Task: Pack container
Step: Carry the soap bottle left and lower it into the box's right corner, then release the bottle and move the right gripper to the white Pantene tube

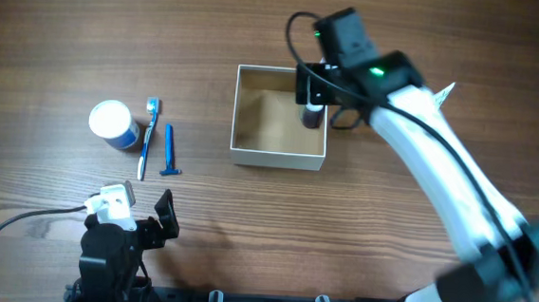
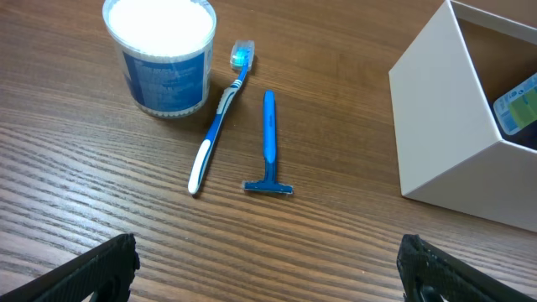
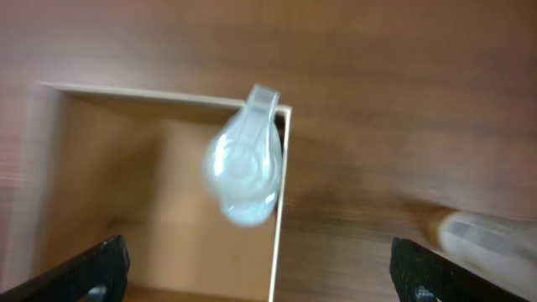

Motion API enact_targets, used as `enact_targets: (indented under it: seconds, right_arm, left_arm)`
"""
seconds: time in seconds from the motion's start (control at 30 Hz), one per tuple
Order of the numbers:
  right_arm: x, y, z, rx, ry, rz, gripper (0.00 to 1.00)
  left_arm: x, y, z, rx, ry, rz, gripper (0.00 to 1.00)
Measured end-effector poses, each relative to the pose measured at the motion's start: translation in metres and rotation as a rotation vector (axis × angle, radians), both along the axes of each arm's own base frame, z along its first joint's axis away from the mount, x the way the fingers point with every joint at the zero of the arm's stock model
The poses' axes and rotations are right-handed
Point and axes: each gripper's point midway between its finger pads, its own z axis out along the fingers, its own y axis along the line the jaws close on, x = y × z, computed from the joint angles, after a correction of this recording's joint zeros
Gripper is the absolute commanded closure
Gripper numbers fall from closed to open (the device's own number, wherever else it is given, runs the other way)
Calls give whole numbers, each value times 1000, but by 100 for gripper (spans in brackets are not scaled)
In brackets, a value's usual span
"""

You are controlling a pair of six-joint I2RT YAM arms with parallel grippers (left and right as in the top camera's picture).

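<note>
Brown wood-grain table (image 1: 58, 41)

The jar (image 1: 112, 124) stands at the left of the table (image 1: 49, 40), with the toothbrush (image 1: 147, 140) just right of it and the razor (image 1: 168, 150) beside that. Well apart to the right sits the container (image 1: 277, 156), with a bottle (image 1: 312, 117) inside by its right wall.

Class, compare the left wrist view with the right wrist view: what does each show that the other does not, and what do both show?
Left wrist only: a round blue jar with white lid, a blue-and-white toothbrush, a blue plastic razor. Right wrist only: a blurred clear bottle top at the rim of the cream-white square cardboard box, and a blurred pale object outside it. Both: that box on the brown wooden table.
</note>
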Motion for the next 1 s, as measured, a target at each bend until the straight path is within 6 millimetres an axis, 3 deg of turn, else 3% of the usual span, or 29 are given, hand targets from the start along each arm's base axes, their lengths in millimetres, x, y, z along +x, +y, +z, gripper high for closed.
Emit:
enact_targets:
  seconds: [0.07, 0.17, 0.27, 0.37, 0.43, 0.63, 0.73, 0.83, 0.93, 1.0]
  right_arm:
    - [-14, -16, 45, 47, -90, -18, 0]
    - [-40, -65, 102, 102, -199, -118, 0]
    - [-55, -125, 114, 102, -200, -299, 8]
    - [-55, -168, 98, 96, -141, -454, 15]
    - [-50, -184, 79, 87, -79, -513, 16]
    - [-31, -196, 5, 42, 138, -571, 21]
    - [-22, -194, -25, 30, 217, -576, 38]
    - [-11, -192, -45, 36, 252, -584, 77]
    - [-8, -192, -50, 41, 257, -588, 95]
    - [-7, -191, -48, 45, 250, -585, 96]
  left_arm:
    - [0, 0, 0, 0, 0, 0, 0]
    - [0, 0, 0, 0, 0, 0, 0]
    - [0, 0, 0, 0, 0, 0, 0]
    - [0, 0, 0, 0, 0, 0, 0]
    - [0, 0, 0, 0, 0, 0, 0]
    - [0, 0, 0, 0, 0, 0, 0]
    - [0, 0, 0, 0, 0, 0, 0]
    - [0, 0, 0, 0, 0, 0, 0]
    - [0, 0, 0, 0, 0, 0, 0]
    - [0, 0, 0, 0, 0, 0, 0]
